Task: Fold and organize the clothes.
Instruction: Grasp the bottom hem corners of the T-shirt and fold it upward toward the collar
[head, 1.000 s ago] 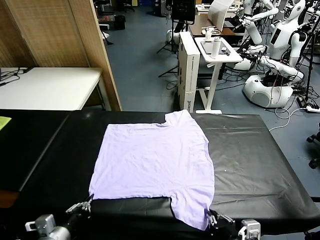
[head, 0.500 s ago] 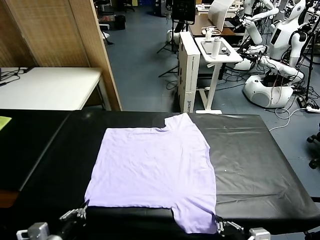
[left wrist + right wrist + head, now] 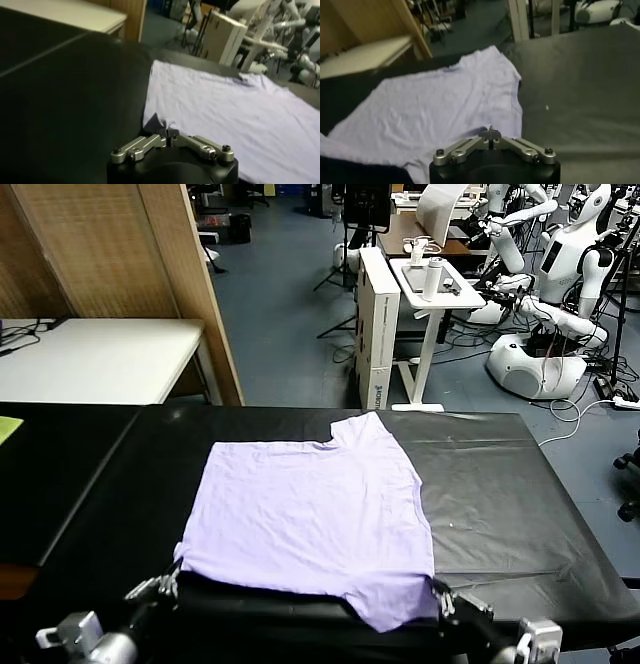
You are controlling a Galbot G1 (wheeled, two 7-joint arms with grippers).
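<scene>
Nearest you in the head view, your left gripper (image 3: 172, 578) sits at about 7 o'clock, its jaws clamped together on the near-left hem corner of the lavender T-shirt (image 3: 315, 514). Your right gripper (image 3: 437, 596) sits at about 5 o'clock, jaws clamped on the near-right sleeve edge of the same shirt.

The left wrist view shows what the head view cannot: a small peak of fabric pinched up between the closed fingers (image 3: 150, 142) of the left gripper (image 3: 168, 136), with the T-shirt (image 3: 225, 115) spreading away beyond it. The right wrist view likewise shows a little tuft of cloth nipped at the right gripper (image 3: 491, 135), and the T-shirt (image 3: 440, 112) with its near edge lifted off the table, neckline to the right.

The far part of the shirt lies spread on the black table cover (image 3: 500, 504), centre of the table, far sleeve towards 12 o'clock. Beyond it, a white rolling stand (image 3: 432, 284) stands at about 1 o'clock and a white table (image 3: 100, 359) at 10 o'clock.
</scene>
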